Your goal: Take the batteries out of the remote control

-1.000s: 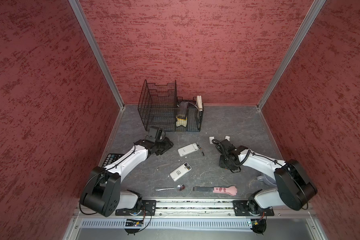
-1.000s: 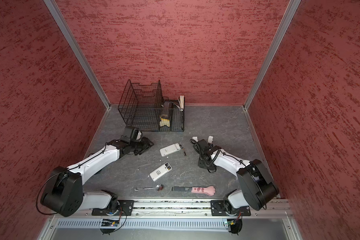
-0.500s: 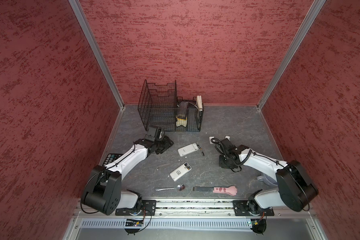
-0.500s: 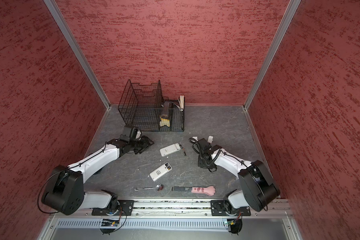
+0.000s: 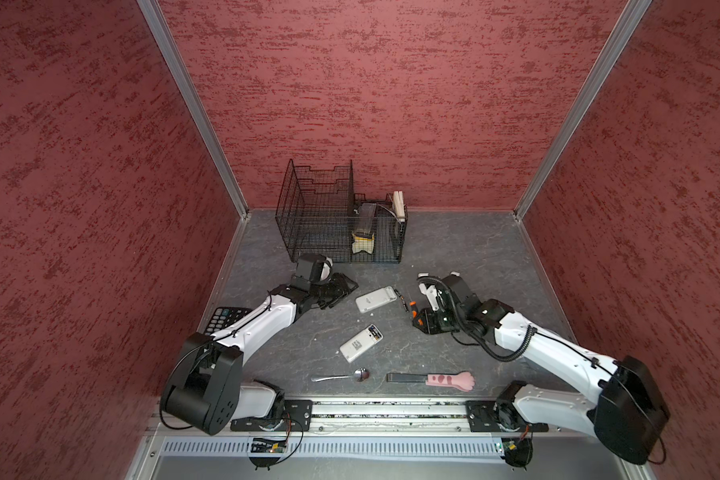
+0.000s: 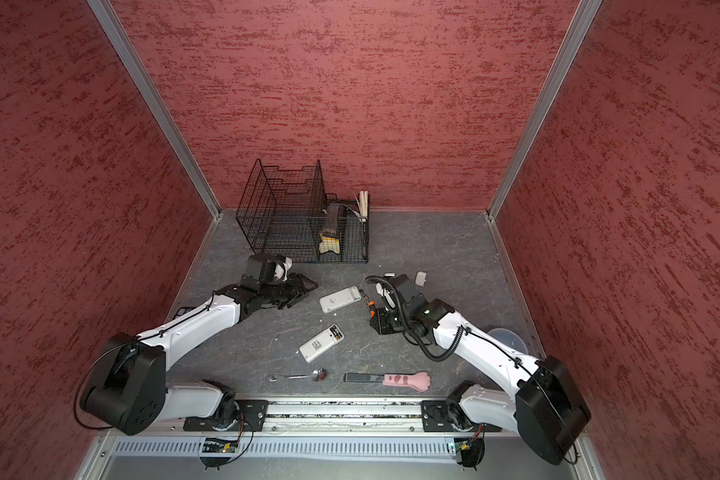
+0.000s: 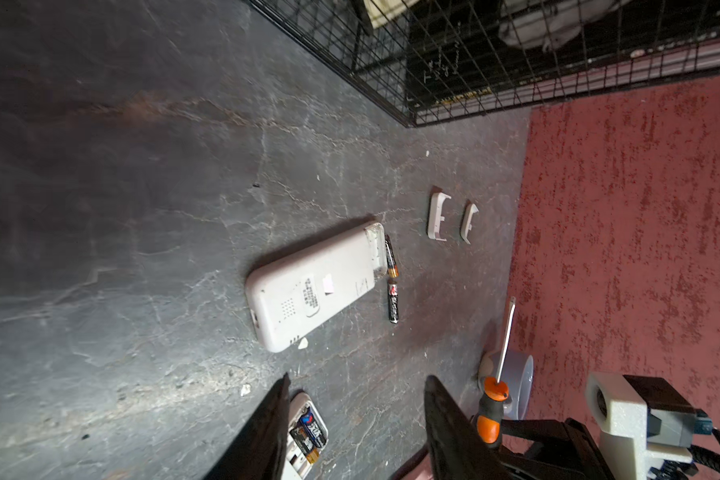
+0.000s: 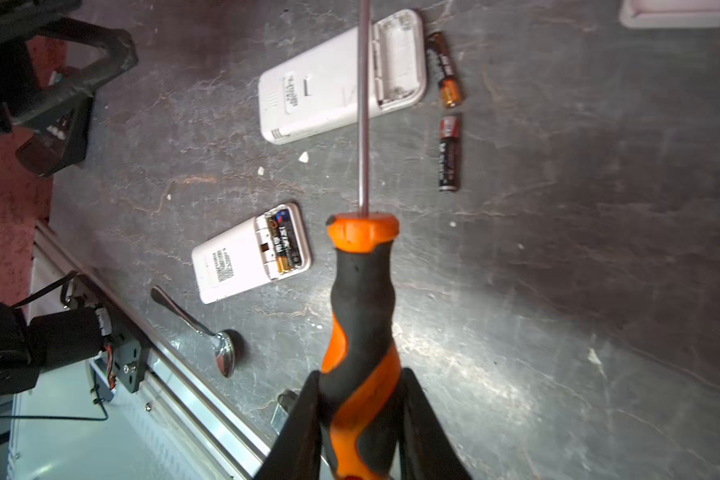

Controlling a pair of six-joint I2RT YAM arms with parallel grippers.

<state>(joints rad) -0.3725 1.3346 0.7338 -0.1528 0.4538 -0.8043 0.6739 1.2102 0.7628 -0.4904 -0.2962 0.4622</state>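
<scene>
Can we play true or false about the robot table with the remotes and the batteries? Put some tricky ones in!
1. The right gripper holds the screwdriver. True.
2. The smaller remote has nothing left inside. False: two batteries sit in its open compartment.
3. Two loose batteries lie on the table beside the bigger remote. True.
4. The left gripper is squeezing a battery. False: its jaws stand open with nothing between them.
5. The spoon lies on top of the bigger remote. False: it lies on the table, near the front rail.
</scene>
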